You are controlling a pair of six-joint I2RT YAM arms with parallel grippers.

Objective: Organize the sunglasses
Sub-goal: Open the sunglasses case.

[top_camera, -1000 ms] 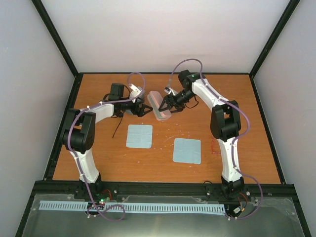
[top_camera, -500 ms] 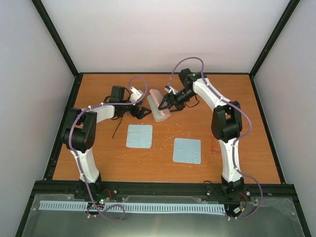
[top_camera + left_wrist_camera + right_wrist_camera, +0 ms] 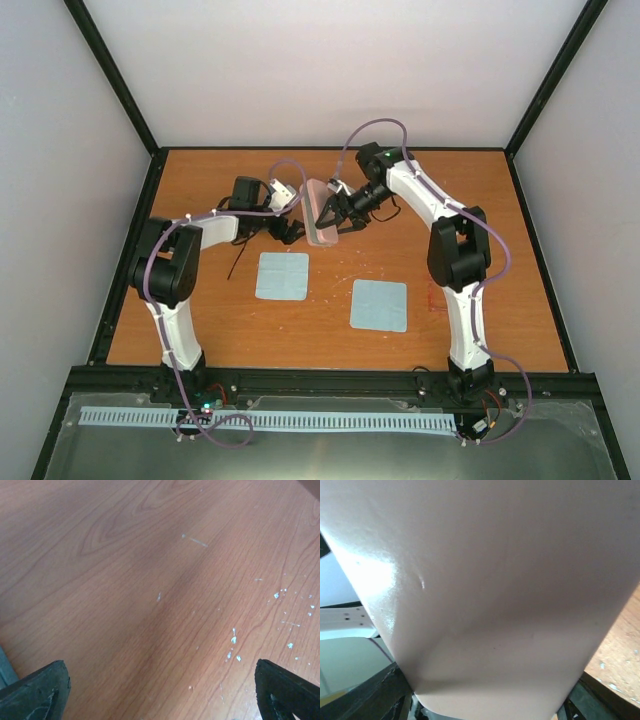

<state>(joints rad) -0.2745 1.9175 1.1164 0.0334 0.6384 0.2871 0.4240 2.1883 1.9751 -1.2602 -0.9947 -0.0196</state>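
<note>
Gripping the pink case (image 3: 318, 230) across its width, your right gripper (image 3: 334, 214) holds it near the far middle of the table (image 3: 500, 250). Your left gripper (image 3: 290, 231) hangs just beside it, jaws spread wide over bare wood. The black sunglasses (image 3: 235, 262) lie mostly hidden under your left arm. The red sunglasses (image 3: 435, 297) lie right of the right-hand cloth (image 3: 380, 305), close to your right arm.
</note>
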